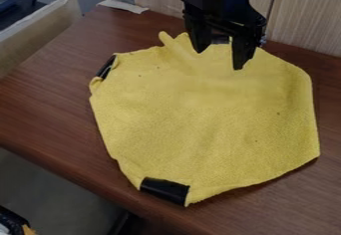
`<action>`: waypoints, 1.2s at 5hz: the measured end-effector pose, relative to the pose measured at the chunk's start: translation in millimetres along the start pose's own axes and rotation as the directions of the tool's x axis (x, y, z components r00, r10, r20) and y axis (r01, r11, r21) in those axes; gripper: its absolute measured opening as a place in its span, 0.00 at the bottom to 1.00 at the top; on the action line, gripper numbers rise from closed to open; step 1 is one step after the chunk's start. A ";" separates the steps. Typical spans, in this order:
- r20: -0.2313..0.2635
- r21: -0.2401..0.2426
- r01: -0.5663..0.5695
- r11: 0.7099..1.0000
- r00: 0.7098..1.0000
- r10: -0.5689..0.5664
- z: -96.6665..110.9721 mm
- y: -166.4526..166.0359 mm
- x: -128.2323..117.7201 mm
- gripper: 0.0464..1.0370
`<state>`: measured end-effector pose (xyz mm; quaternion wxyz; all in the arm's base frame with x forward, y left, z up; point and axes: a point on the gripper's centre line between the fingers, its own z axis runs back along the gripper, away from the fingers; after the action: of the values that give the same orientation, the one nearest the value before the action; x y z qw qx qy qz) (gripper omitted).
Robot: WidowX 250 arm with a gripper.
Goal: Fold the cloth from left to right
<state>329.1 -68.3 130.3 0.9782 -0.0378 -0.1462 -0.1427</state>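
Note:
The black gripper hangs from the top edge, over the upper part of the yellow cloth. Its two fingers are spread apart with nothing between them. Spread broadly on the brown table, the cloth has a bunched, raised tip at its top, left of the gripper. Black tape lies at the cloth's bottom corner, and another black piece sits at its upper left edge, where the cloth is slightly crumpled.
The brown table ends at a front edge running from the left down to the bottom. A pale wooden panel rises behind it. A board stands along the upper left, and a light scrap lies near the back edge.

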 end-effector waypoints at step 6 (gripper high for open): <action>-0.105 0.153 -0.390 0.908 0.907 0.407 -16.9 136.5 -49.8 0.96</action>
<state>327.8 73.6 95.1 0.9946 0.0060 -0.0782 0.0678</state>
